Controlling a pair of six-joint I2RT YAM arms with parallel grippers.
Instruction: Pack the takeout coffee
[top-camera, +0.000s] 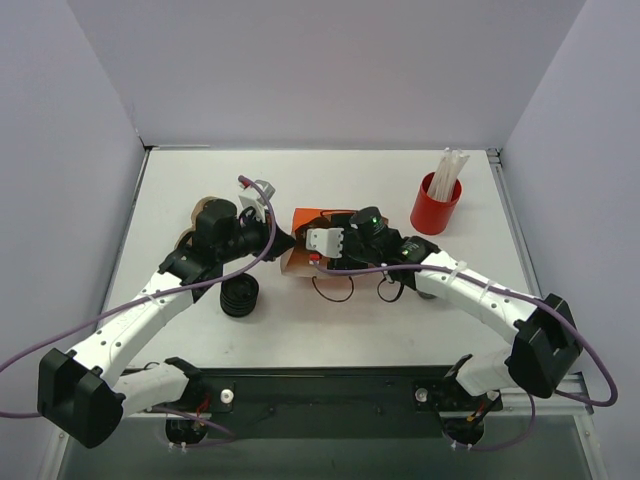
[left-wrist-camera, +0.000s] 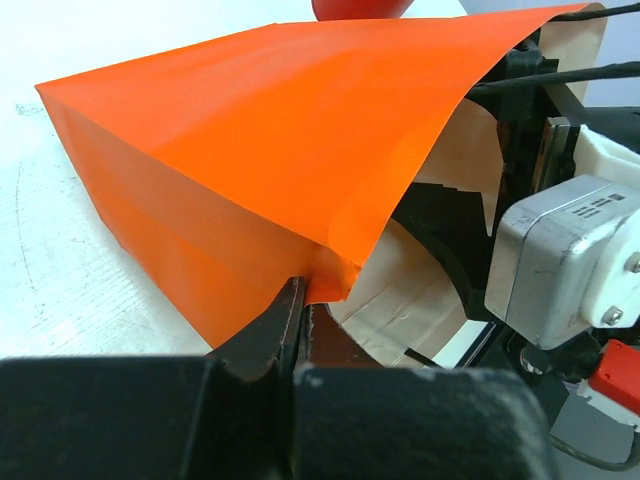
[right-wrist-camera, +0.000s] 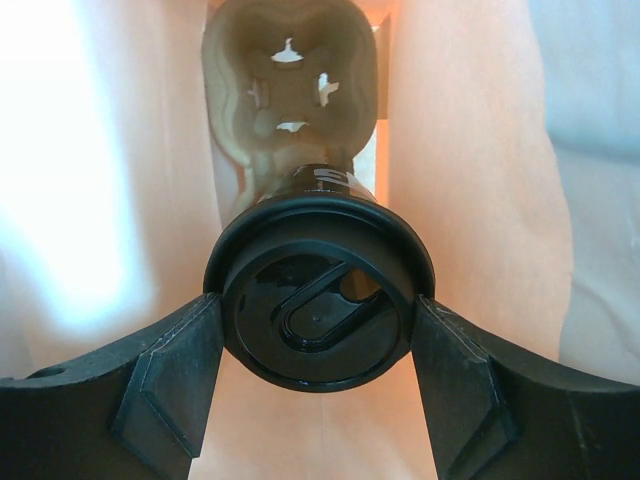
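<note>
While the takeout coffee (right-wrist-camera: 318, 300) sits deep inside the orange paper bag (left-wrist-camera: 250, 150), the right pincer (right-wrist-camera: 318, 338) is clamped on both sides of its lid. The left pincer (left-wrist-camera: 298, 300) pinches the bag's mouth edge. The bag's standing mid-bench (top-camera: 330, 180), with the red cup of straws (top-camera: 436, 205) off to the far right.

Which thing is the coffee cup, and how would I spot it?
Find the orange paper bag standing upright in the middle. Inside its open mouth, the right gripper clamps the takeout coffee. It is small and dark with a round black lid, unlike the red cup of straws.
</note>
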